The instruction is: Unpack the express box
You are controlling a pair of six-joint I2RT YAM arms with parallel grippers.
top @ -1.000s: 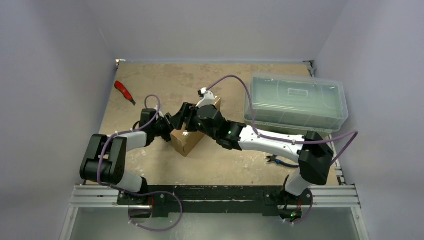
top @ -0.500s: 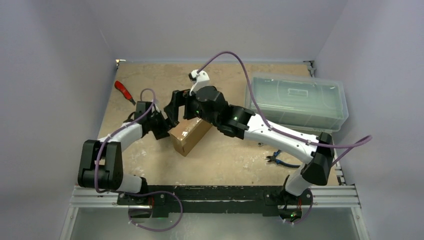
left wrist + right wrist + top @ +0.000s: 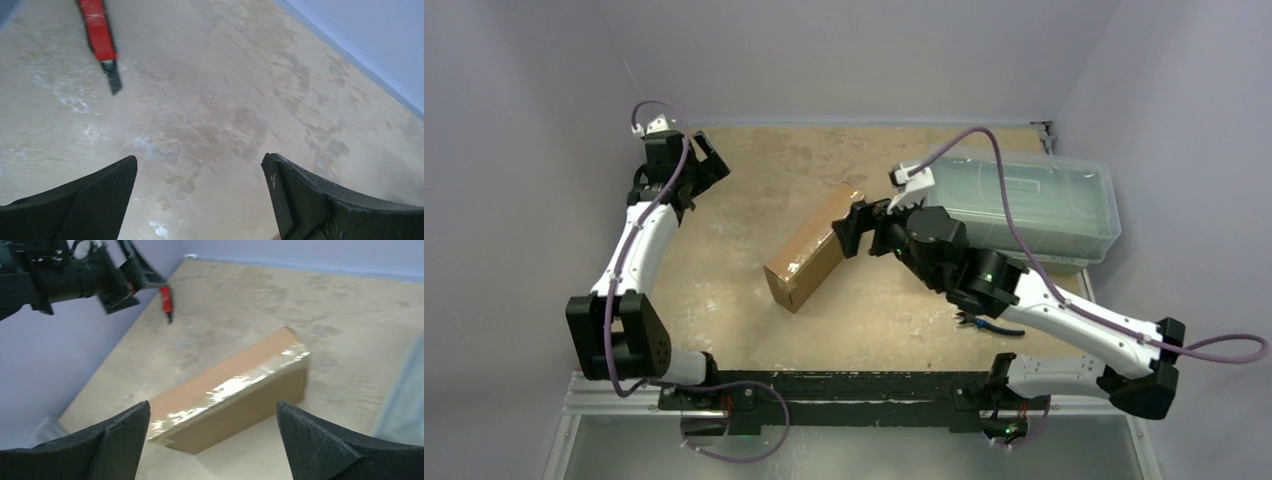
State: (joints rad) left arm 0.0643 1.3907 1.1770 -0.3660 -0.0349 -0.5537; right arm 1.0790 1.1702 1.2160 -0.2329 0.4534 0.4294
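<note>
Mottled beige tabletop (image 3: pixel 724 290): we see the express box (image 3: pixel 814 247) lying shut at its middle.
Plain brown cardboard, glossy clear tape along one edge (contents hidden); lidded translucent plastic bin (image 3: pixel 1024 205) at right. Left gripper (image 3: pixel 200 165) gapes near a red cutter (image 3: pixel 100 35); right gripper (image 3: pixel 212 407) gapes beside the box, holding nothing.

Express box (image 3: pixel 812 250) lying on counter (image 3: pixel 744 310), long side running diagonally, near-left to far-right. Lidded bin (image 3: pixel 1024 205) sitting right of box, further back, apart from it. Cutter (image 3: pixel 165 301) lying far left of box, well apart. Pliers (image 3: pixel 982 322) lying right of box, nearer front. Left jaws hanging far-left of box, by cutter. Right jaws hanging just beside box's far-right end, not touching.
</note>
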